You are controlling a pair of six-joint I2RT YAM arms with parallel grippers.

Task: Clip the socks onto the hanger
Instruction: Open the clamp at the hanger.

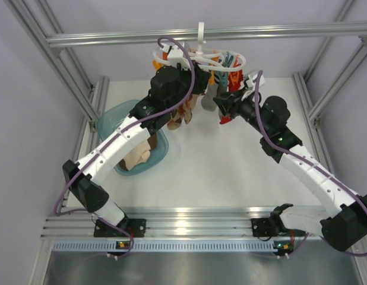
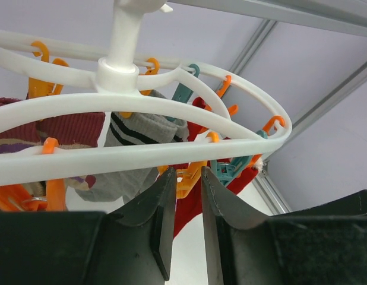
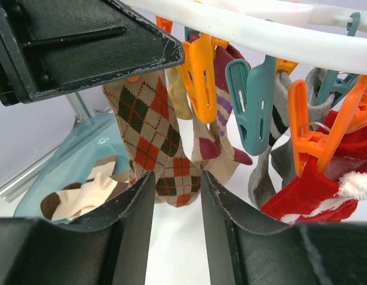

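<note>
We've 2 arms up at the white plastic oval-ring hanger [image 2: 142, 151], L jaws narrow at an orange peg [image 2: 186, 181] (grip unclear), R jaws narrow, empty; cream-and-tan fabric socks [image 1: 139, 157] sit heaped in the teal basin [image 1: 110, 119] below, nearer L arm.

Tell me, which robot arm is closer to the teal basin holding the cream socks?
Left. The left arm stretches right over the teal basin toward the hanger; the right arm is over the table's other side, apart from it.
</note>
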